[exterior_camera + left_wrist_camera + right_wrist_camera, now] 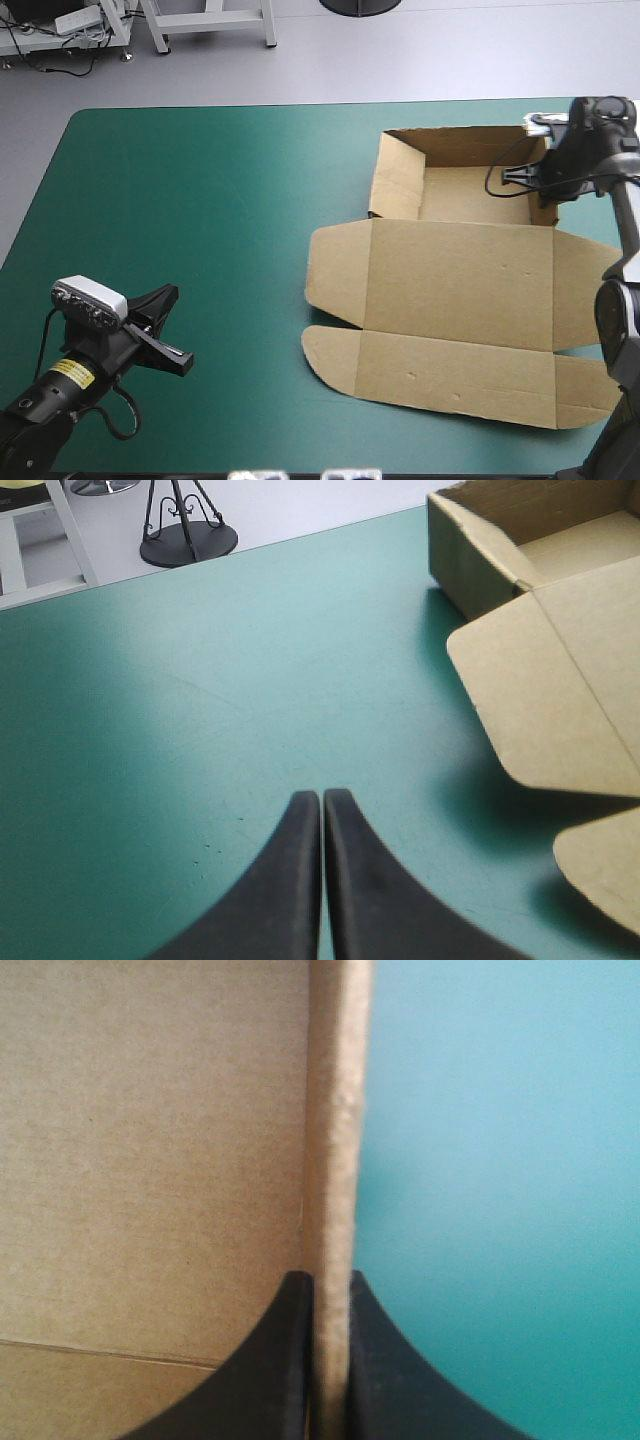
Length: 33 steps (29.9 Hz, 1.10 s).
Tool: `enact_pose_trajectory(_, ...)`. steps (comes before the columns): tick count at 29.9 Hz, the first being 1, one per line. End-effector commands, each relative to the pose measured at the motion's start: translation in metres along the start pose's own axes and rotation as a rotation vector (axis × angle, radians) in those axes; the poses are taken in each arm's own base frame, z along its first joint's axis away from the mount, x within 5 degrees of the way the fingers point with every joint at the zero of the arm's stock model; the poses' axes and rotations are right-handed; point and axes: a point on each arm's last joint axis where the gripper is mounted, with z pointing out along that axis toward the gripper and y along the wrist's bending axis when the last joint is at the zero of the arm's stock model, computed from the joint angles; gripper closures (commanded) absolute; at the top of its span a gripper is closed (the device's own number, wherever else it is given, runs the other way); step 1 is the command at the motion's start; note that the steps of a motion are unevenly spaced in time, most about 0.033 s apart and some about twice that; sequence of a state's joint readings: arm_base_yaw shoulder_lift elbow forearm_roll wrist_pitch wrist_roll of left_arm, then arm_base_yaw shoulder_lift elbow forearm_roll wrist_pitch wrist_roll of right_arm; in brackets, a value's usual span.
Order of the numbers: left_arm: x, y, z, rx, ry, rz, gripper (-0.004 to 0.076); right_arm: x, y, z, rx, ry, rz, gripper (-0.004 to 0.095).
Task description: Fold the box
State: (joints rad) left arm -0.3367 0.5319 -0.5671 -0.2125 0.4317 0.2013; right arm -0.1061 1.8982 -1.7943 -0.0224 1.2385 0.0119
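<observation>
Presently the box (460, 280) lies on the tabletop's (200, 200) right half, toward 3 o'clock in the high view, with a walled tray at the far end and lid panels flat nearer. The right jaws pinch the tray's right wall (335, 1160) around 2 o'clock. The left jaws, pressed together, sit at 8 o'clock, well apart from the box. A yellow label (68, 372) on the left arm is too small to read.

matt brown board box (455, 280)
</observation>
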Motion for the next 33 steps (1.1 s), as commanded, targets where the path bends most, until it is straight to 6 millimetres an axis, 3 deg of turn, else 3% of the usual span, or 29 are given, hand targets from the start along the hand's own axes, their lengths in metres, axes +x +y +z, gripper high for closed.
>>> enact_pose_trajectory(1,-0.013,0.0,-0.002,-0.002,-0.077,-0.013,0.0729,0.001,-0.044,-0.032,0.026,-0.089,0.093,0.0931)
enact_pose_trajectory(6,-0.012,0.0,-0.002,0.001,-0.063,-0.005,0.0729,0.009,-0.1,-0.035,0.039,-0.107,0.239,0.0931)
enact_pose_trajectory(10,-0.012,0.0,-0.002,0.001,-0.063,-0.005,0.0729,0.014,-0.12,-0.035,0.057,-0.108,0.288,0.0931)
enact_pose_trajectory(13,-0.012,0.0,-0.002,0.001,-0.063,-0.005,0.0729,0.013,-0.123,-0.029,0.061,-0.1,0.292,0.0931)
enact_pose_trajectory(20,-0.011,0.0,-0.002,0.003,-0.051,-0.005,0.0729,0.011,-0.127,0.005,0.059,-0.005,0.293,0.093)
enact_pose_trajectory(28,-0.01,-0.001,-0.002,0.004,-0.045,-0.005,0.0729,0.01,-0.131,0.018,0.076,0.017,0.271,0.0925)
enact_pose_trajectory(30,-0.01,-0.001,-0.002,0.005,-0.043,-0.005,0.0729,0.01,-0.13,0.018,0.065,0.014,0.271,0.0896)
enact_pose_trajectory(33,-0.009,-0.001,-0.002,0.007,-0.034,-0.005,0.0729,0.009,-0.128,0.018,0.047,0.006,0.265,0.0778)
